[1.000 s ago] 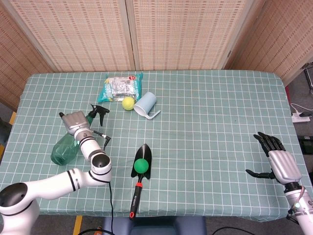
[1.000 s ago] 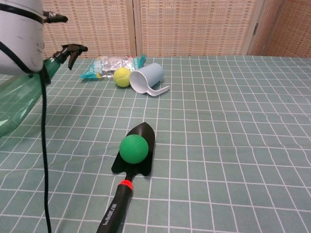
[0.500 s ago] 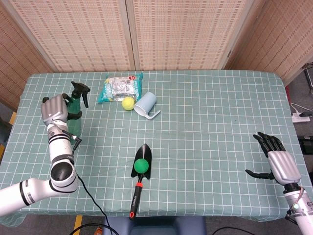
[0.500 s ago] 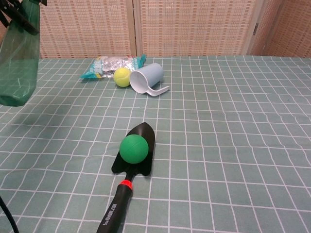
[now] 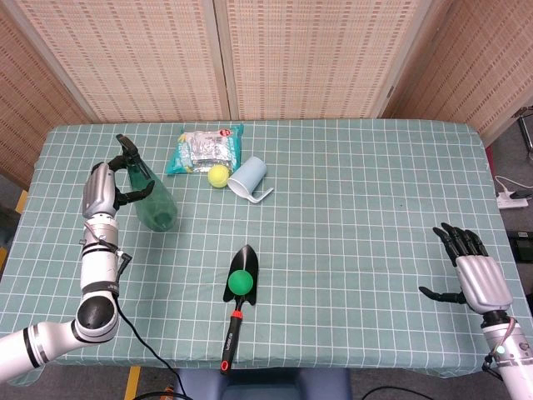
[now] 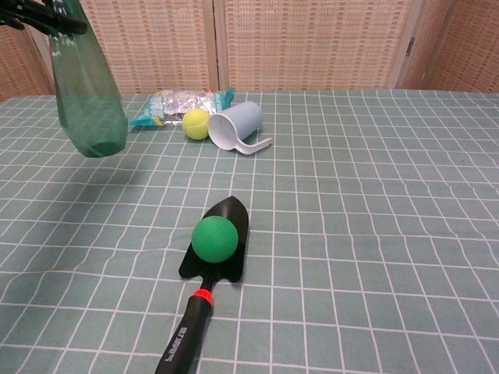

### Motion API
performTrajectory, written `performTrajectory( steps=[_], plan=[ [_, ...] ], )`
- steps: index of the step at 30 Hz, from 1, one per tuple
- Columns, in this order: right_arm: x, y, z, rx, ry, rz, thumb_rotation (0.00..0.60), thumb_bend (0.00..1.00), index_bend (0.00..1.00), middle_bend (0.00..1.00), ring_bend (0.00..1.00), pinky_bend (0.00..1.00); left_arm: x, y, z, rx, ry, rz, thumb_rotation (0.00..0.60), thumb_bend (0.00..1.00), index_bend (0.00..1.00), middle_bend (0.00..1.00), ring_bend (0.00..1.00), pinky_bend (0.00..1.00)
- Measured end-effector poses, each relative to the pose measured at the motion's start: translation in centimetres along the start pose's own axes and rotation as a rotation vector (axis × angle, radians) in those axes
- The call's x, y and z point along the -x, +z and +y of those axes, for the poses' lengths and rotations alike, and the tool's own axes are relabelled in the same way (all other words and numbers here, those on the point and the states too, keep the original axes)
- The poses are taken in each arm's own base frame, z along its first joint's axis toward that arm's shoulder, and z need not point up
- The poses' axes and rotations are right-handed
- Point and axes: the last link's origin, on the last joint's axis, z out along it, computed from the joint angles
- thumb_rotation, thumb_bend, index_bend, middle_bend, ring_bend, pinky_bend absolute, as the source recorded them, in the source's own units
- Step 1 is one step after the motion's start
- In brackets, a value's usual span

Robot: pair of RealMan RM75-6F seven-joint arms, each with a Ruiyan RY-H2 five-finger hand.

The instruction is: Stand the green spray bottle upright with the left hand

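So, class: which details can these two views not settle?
- Chest view: the left hand gripping the green spray bottle is cut off by the top-left edge.
- Head view: the left hand hides the bottle's neck.
- Snack bag: print too small.
- Right hand: absent from chest view.

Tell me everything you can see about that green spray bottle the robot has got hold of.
The green spray bottle is see-through green plastic with a black trigger head on top. The left hand grips it near the neck. In the chest view it hangs clear of the table, tilted, its rounded base lowest with its shadow on the cloth below. It looks empty or nearly so. Nothing else touches it.
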Motion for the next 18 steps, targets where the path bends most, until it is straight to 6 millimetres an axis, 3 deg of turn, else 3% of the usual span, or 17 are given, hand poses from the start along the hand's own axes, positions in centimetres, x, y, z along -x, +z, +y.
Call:
performTrajectory(
  steps=[9,18],
  plan=[
    [0.1,0.1,0.1,0.018,-0.004,0.003,0.6,0.0,0.04,0.0,0.0,0.0,2.4,-0.3,-2.0,0.133,-0.175,0.036,0.6,0.36,0.62,0.41,0.17,0.0],
    [0.2,0.2,0.2,0.037,-0.01,0.003,0.6,0.0,0.04,0.0,0.0,0.0,5.0,0.7,-6.0,0.216,-0.09,0.116,0.6,0.36,0.61,0.4,0.16,0.0]
  ],
)
